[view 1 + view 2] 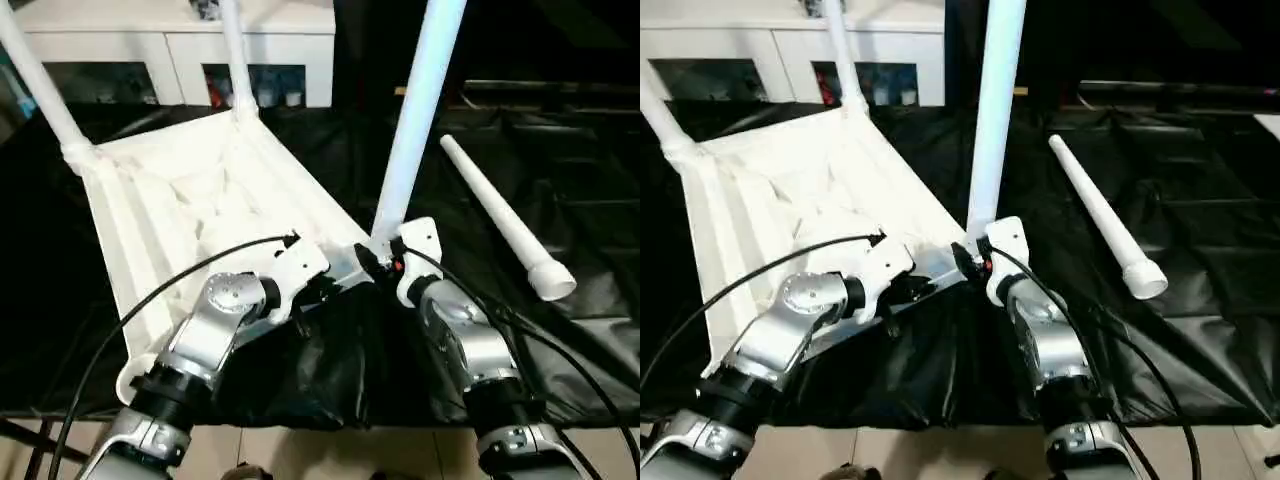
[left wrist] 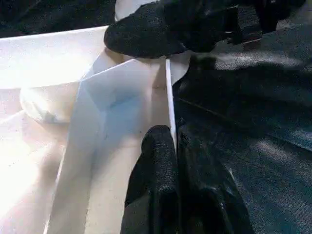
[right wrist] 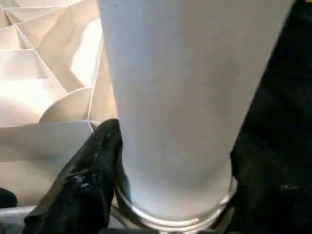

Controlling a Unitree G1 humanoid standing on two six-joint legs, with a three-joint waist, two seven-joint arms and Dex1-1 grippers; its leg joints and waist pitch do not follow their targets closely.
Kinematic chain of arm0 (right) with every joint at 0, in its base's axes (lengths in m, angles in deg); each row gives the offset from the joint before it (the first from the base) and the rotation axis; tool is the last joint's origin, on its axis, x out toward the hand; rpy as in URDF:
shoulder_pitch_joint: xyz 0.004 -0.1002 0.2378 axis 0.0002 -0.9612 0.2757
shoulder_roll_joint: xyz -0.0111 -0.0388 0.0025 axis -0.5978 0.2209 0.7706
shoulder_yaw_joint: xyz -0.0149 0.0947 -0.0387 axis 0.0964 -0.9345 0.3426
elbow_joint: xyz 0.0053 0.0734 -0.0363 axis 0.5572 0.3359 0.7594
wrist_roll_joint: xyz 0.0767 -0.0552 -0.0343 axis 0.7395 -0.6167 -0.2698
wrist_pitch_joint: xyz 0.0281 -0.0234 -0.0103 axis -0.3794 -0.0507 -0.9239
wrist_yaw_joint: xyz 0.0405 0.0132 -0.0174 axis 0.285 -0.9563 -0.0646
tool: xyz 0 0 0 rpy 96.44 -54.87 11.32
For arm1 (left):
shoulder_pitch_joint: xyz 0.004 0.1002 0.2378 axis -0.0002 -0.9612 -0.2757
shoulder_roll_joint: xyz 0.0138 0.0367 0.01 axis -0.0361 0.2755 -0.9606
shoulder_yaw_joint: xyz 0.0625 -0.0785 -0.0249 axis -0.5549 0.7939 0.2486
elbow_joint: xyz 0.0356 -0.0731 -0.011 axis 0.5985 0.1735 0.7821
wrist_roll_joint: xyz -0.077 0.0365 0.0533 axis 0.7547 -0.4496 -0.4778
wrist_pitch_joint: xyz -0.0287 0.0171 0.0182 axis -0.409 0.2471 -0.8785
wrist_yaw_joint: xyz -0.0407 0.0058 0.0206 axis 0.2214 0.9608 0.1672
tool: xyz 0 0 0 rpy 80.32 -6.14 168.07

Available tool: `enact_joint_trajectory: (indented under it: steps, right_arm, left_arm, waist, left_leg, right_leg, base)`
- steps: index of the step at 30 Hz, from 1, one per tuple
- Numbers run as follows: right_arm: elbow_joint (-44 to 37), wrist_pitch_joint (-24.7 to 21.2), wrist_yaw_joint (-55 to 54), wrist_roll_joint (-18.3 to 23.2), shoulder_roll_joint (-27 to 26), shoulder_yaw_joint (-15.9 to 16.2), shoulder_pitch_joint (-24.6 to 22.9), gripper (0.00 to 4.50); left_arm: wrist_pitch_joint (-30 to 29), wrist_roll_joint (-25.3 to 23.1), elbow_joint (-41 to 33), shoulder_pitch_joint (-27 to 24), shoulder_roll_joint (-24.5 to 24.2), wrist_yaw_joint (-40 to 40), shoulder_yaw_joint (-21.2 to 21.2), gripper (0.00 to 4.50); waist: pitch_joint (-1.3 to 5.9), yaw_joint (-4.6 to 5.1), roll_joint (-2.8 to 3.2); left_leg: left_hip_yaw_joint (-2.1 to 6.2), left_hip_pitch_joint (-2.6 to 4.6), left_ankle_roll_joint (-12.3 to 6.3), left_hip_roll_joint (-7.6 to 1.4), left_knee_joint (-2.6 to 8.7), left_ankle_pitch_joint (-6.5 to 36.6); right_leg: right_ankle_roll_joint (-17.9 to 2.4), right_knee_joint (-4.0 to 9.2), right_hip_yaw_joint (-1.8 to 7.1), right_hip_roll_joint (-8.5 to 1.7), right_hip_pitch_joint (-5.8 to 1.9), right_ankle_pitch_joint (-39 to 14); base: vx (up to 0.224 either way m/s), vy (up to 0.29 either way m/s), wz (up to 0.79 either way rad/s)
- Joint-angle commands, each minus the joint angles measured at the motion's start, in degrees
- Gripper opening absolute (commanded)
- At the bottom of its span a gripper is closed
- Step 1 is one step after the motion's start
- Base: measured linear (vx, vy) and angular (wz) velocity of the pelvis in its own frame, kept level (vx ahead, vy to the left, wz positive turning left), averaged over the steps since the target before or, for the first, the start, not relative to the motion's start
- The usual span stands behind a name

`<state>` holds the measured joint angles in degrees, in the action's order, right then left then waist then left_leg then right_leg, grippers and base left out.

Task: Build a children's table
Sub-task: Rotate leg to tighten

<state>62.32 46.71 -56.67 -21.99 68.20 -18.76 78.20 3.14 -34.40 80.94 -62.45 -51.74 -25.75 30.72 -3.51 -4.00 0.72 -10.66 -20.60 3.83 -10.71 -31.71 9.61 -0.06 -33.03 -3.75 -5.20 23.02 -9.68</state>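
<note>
Black right gripper clasps a smooth round leg; left gripper pinches the ribbed tabletop's thin rim.

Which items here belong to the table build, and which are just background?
Job: upturned tabletop; three fitted legs, including the near leg held by the right end effector; loose leg; left end effector pinching the tabletop's rim.
Background: cabinet; black cloth.
</note>
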Motion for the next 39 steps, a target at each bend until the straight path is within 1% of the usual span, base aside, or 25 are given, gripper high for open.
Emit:
enact_joint_trajectory:
  steps: [1,2,4,5,6,7,8,9,10,11,12,14,15,16,17,19,20,22,24,25,29,30,34,36,39]
  right_arm:
    - [0.82,-0.93,3.60,-0.56,-1.61,5.04,-0.49,3.63]
    - [0.82,-0.69,4.56,-0.30,-0.36,4.75,-0.34,3.63]
    - [0.99,-0.14,5.92,-0.17,0.88,4.65,-0.16,3.63]
    - [1.30,0.95,9.34,0.00,2.92,5.08,-0.02,3.63]
    - [1.29,1.02,9.60,0.01,3.07,5.11,-0.03,3.63]
    - [1.16,1.28,11.67,0.35,4.09,5.29,-0.04,3.63]
    - [1.05,1.23,13.30,0.78,4.74,5.36,0.01,3.63]
    - [0.84,1.45,15.89,1.25,5.83,5.69,0.07,3.63]
    - [0.54,1.86,18.83,1.63,6.96,6.31,0.06,3.63]
    - [0.19,2.18,21.55,1.98,7.93,6.97,0.01,3.63]
    - [-0.59,2.26,26.74,2.70,9.55,8.40,-0.23,3.63]
    - [-1.38,2.09,32.66,3.61,11.32,10.10,-0.50,3.63]
    - [-1.46,2.08,33.26,3.70,11.50,10.29,-0.54,3.63]
    - [-1.68,2.00,35.29,3.96,12.12,10.95,-0.61,3.63]
    - [-1.94,1.99,41.66,4.72,14.04,12.96,-0.48,3.63]
    - [-1.87,1.99,45.01,5.23,14.98,13.81,-0.20,3.63]
    - [-1.64,1.98,46.51,5.58,15.31,14.15,0.17,3.37]
    - [-0.94,2.35,48.81,5.84,15.83,14.72,1.01,3.28]
    - [-0.25,2.19,51.49,5.87,16.38,15.52,2.04,3.05]
    - [-0.09,2.06,52.01,5.83,16.49,15.65,2.27,2.94]
    - [0.44,1.69,54.50,5.97,17.10,16.21,3.14,2.78]
    - [0.43,1.76,55.01,5.94,17.22,16.29,3.21,2.78]
    - [0.12,1.59,53.88,6.22,16.58,15.70,2.38,2.71]
    - [0.03,1.42,52.71,6.41,15.94,15.10,1.97,2.70]
    - [0.09,1.37,46.83,6.79,13.51,12.57,0.89,2.70]
  left_arm:
    - [3.93,2.46,-2.38,0.19,2.98,-1.48,-3.93,0.00]
    - [4.39,2.78,-2.64,-0.09,1.82,-2.57,-3.68,0.00]
    - [4.36,3.27,-3.01,-0.47,0.81,-3.68,-3.31,0.00]
    - [3.99,3.85,-3.67,-1.10,-0.81,-5.50,-2.89,0.00]
    - [3.98,3.91,-3.73,-1.16,-0.94,-5.68,-2.86,0.00]
    - [3.93,4.30,-4.20,-1.58,-1.89,-7.01,-2.74,0.00]
    - [3.95,4.55,-4.53,-1.86,-2.57,-7.97,-2.73,0.00]
    - [3.99,5.04,-5.02,-2.29,-3.56,-9.45,-2.63,0.00]
    - [3.79,5.50,-5.56,-2.71,-4.56,-10.97,-2.46,0.00]
    - [3.70,5.85,-6.00,-3.08,-5.47,-12.21,-2.30,0.00]
    - [3.86,6.35,-6.58,-3.58,-7.07,-14.06,-2.13,0.00]
    - [3.99,6.96,-7.05,-3.93,-8.75,-15.80,-2.01,0.00]
    - [4.02,7.01,-7.08,-3.96,-8.92,-15.96,-2.00,0.00]
    - [4.07,7.24,-7.21,-4.07,-9.49,-16.58,-1.95,0.00]
    - [4.14,8.33,-7.76,-4.30,-11.39,-18.97,-1.84,0.00]
    - [4.12,9.02,-8.08,-4.29,-12.33,-20.19,-1.76,0.00]
    - [4.07,9.47,-8.19,-4.20,-12.72,-21.02,-1.71,0.00]
    - [4.01,10.03,-8.18,-3.91,-13.31,-22.18,-1.69,0.00]
    - [4.18,10.58,-7.58,-3.40,-13.83,-23.67,-1.81,0.00]
    - [4.43,10.49,-7.27,-3.22,-13.95,-23.89,-1.88,0.00]
    - [5.11,10.43,-5.74,-1.96,-14.40,-24.74,-2.17,0.00]
    - [5.12,10.53,-5.36,-1.56,-14.39,-24.93,-2.15,0.00]
    - [5.69,10.36,-4.00,-0.93,-13.73,-23.98,-1.61,0.00]
    - [5.87,10.19,-3.66,-1.01,-13.33,-23.36,-1.33,0.00]
    - [5.68,9.05,-3.14,-1.06,-11.86,-19.62,-0.94,0.00]
  waist:
    - [2.68,0.00,-0.38]
    - [2.76,-0.03,-0.57]
    - [2.97,-0.21,-0.48]
    - [3.01,-0.21,-0.70]
    - [3.12,-0.36,-0.63]
    - [3.09,-0.34,-0.55]
    - [3.15,-0.36,-0.77]
    - [3.15,-0.32,-0.69]
    - [3.24,-0.38,-0.81]
    - [3.23,-0.36,-0.73]
    - [3.20,-0.32,-0.95]
    - [3.17,-0.35,-0.76]
    - [3.15,-0.44,-0.69]
    - [3.09,-0.57,-0.90]
    - [3.09,-0.81,-0.99]
    - [2.96,-1.11,-1.02]
    - [2.93,-1.23,-1.01]
    - [2.89,-1.35,-1.14]
    - [2.94,-1.37,-1.23]
    - [2.89,-1.40,-1.07]
    - [3.09,-1.56,-1.19]
    - [3.15,-1.63,-0.99]
    - [3.27,-1.77,-1.09]
    - [3.16,-1.80,-1.05]
    - [2.89,-1.91,-1.03]
  left_leg:
    - [1.20,0.32,-1.00,-2.25,4.25,19.58]
    - [0.99,0.34,-1.24,-2.27,4.13,18.58]
    - [0.85,0.21,-1.88,-2.33,3.89,16.54]
    - [0.65,0.13,-2.29,-2.33,3.73,15.41]
    - [0.68,0.20,-2.51,-2.36,3.65,14.83]
    - [0.52,0.06,-3.14,-2.33,3.51,13.79]
    - [0.52,-0.07,-3.42,-2.34,3.44,13.35]
    - [0.55,-0.29,-3.82,-2.30,3.43,12.21]
    - [0.57,-0.20,-4.04,-2.37,3.33,11.57]
    - [0.57,-0.24,-4.46,-2.43,3.28,11.32]
    - [0.51,-0.27,-4.62,-2.42,3.27,11.19]
    - [0.49,-0.07,-5.11,-2.54,3.23,11.29]
    - [0.47,0.00,-5.05,-2.57,3.20,11.57]
    - [0.42,-0.02,-4.98,-2.57,3.24,11.54]
    - [0.39,0.07,-4.94,-2.62,3.22,11.68]
    - [0.32,0.09,-4.92,-2.76,3.26,12.42]
    - [0.26,0.20,-4.68,-2.79,3.29,12.82]
    - [0.25,0.29,-4.19,-2.79,3.35,12.99]
    - [0.20,0.26,-3.99,-2.79,3.33,12.89]
    - [0.13,0.38,-3.87,-2.82,3.29,13.34]
    - [0.17,0.31,-3.80,-2.72,3.17,12.06]
    - [0.20,0.31,-3.84,-2.72,3.13,11.71]
    - [0.13,0.24,-4.22,-2.70,2.95,10.69]
    - [0.13,0.28,-4.09,-2.73,3.01,11.32]
    - [0.21,0.38,-2.97,-2.80,3.29,14.15]
  right_leg:
    - [-6.81,4.87,2.47,-3.08,-1.47,-24.63]
    - [-7.44,4.77,2.52,-2.96,-1.47,-22.54]
    - [-8.68,4.21,2.56,-2.99,-1.67,-18.85]
    - [-9.44,4.09,2.59,-2.94,-1.71,-16.99]
    - [-9.86,3.89,2.52,-2.97,-1.82,-16.01]
    - [-10.48,3.71,2.55,-2.92,-1.86,-14.42]
    - [-10.73,3.55,2.52,-2.99,-2.09,-13.78]
    - [-10.96,3.36,2.46,-2.89,-2.19,-12.86]
    - [-11.29,3.18,2.36,-2.88,-2.36,-11.84]
    - [-11.78,3.04,2.40,-2.98,-2.39,-11.21]
    - [-11.91,3.04,2.39,-2.92,-2.38,-11.16]
    - [-12.39,2.95,2.37,-2.80,-2.24,-11.02]
    - [-12.51,2.95,2.38,-2.77,-2.21,-10.95]
    - [-12.68,2.91,2.42,-2.82,-2.27,-10.84]
    - [-12.86,2.85,2.40,-2.86,-2.30,-10.87]
    - [-13.02,2.83,2.34,-2.78,-2.26,-11.27]
    - [-13.20,2.84,2.39,-2.84,-2.16,-11.67]
    - [-13.41,2.87,2.41,-2.87,-2.12,-12.16]
    - [-13.43,2.77,2.38,-2.88,-2.23,-12.31]
    - [-13.51,2.87,2.47,-2.93,-2.08,-12.61]
    - [-13.81,2.60,2.42,-2.94,-2.28,-11.19]
    - [-13.92,2.50,2.42,-2.95,-2.32,-10.70]
    - [-14.66,2.33,2.35,-2.94,-2.44,-8.75]
    - [-14.53,2.46,2.36,-2.95,-2.37,-9.73]
    - [-13.48,2.95,2.48,-3.10,-2.17,-14.12]
  base:
    - [0.000,0.000,0.00]
    - [0.000,0.000,0.00]
    - [0.000,0.000,0.00]
    - [0.000,0.000,0.00]
    - [0.000,0.000,0.00]
    - [0.000,0.000,0.00]
    - [0.000,0.000,0.00]
    - [0.000,0.000,0.00]
    - [0.000,0.000,0.00]
    - [0.000,0.000,0.00]
    - [0.000,0.000,0.00]
    - [0.000,0.000,0.00]
    - [0.000,0.000,0.00]
    - [0.000,0.000,0.00]
    - [0.000,0.000,0.00]
    - [0.000,0.000,0.00]
    - [0.000,0.000,0.00]
    - [0.000,0.000,0.00]
    - [0.000,0.000,0.00]
    - [0.000,0.000,0.00]
    - [0.000,0.000,0.00]
    - [0.000,0.000,0.00]
    - [0.000,0.000,0.00]
    - [0.000,0.000,0.00]
    - [0.000,0.000,0.00]
